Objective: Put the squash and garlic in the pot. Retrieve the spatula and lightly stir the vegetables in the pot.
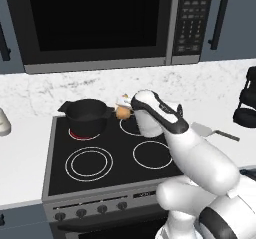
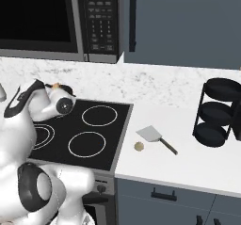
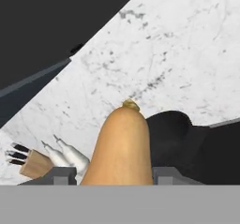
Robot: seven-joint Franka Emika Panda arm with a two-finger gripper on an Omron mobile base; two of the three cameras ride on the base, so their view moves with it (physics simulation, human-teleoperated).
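Observation:
My gripper [image 1: 123, 106] is shut on the tan-orange squash [image 1: 122, 112] and holds it in the air just right of the black pot [image 1: 87, 116], which stands on the back left burner. In the hand view the squash [image 3: 122, 145] sits between my fingertips [image 3: 63, 175], pointed end away from the camera, with the pot [image 3: 176, 134] dark behind it. On the white counter right of the stove lie the pale grey spatula [image 2: 150, 134], also seen as the spatula [image 1: 203, 129], and the small beige garlic [image 2: 139, 146] just in front of its blade.
The black stovetop [image 1: 107, 178] has several ringed burners. A microwave [image 1: 95, 20] hangs above it. A black tiered rack [image 2: 217, 111] stands at the counter's right. A knife block [image 3: 33, 164] and pale bottles [image 3: 70, 155] stand against the marble wall.

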